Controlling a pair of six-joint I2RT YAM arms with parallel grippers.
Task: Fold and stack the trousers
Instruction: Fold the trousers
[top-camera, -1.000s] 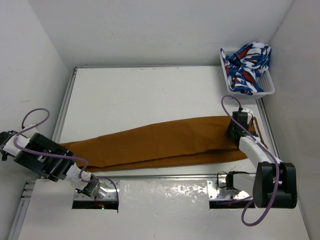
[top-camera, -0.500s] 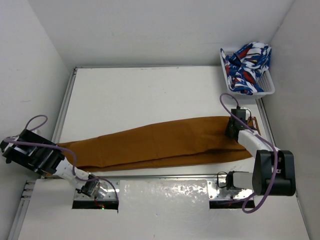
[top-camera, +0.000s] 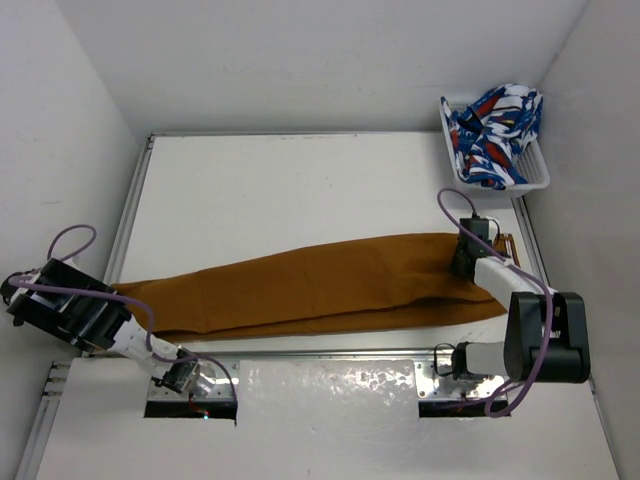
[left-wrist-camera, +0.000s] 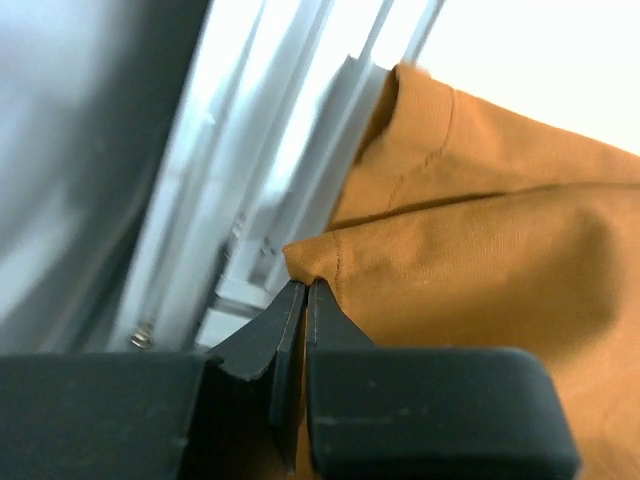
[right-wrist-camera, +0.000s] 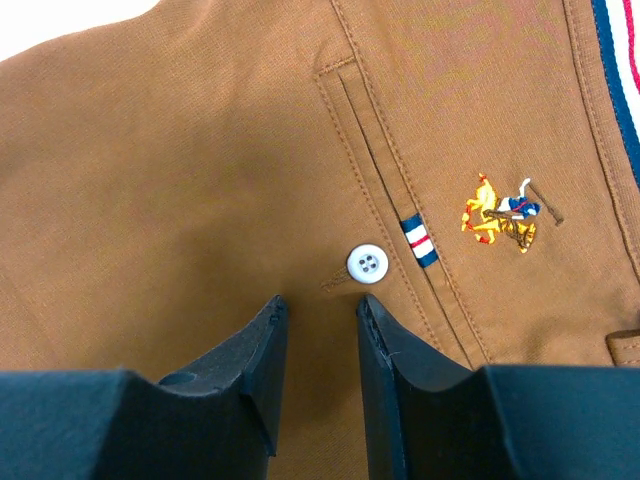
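1. Two layers deep and lying long and flat beside the near edge of the worktop (top-camera: 300, 190): trousers (top-camera: 330, 285), mustard brown, running almost from the left edge to the right edge, with the waist end at the right and the leg ends at the left.
2. Reaching the leg ends at the left edge with the left gripper (left-wrist-camera: 305, 290), jaws pressing tight together on the corner of one hem (left-wrist-camera: 330, 255) and puckering the cloth a little at the tips.
3. Lying just beside the pale metal rail (left-wrist-camera: 300, 150) of that left edge, the second leg end showing behind the first.
4. Pointing the right gripper (right-wrist-camera: 318, 305) down at the waist end near the right edge, fingers (right-wrist-camera: 250, 350) standing partly apart and gripping nothing; cannot tell whether the tips are touching the cloth.
5. Aiming just short of a pale button (right-wrist-camera: 367, 265), with a slit pocket (right-wrist-camera: 365, 130), a small striped tab (right-wrist-camera: 419, 240) and an embroidered badge (right-wrist-camera: 505, 212) close by, and a striped band (right-wrist-camera: 612, 60) running along the waist edge.
6. Sitting at the far right corner: a white basket (top-camera: 540, 182) holding blue, white and red patterned clothes (top-camera: 495, 125), well apart from the trousers.
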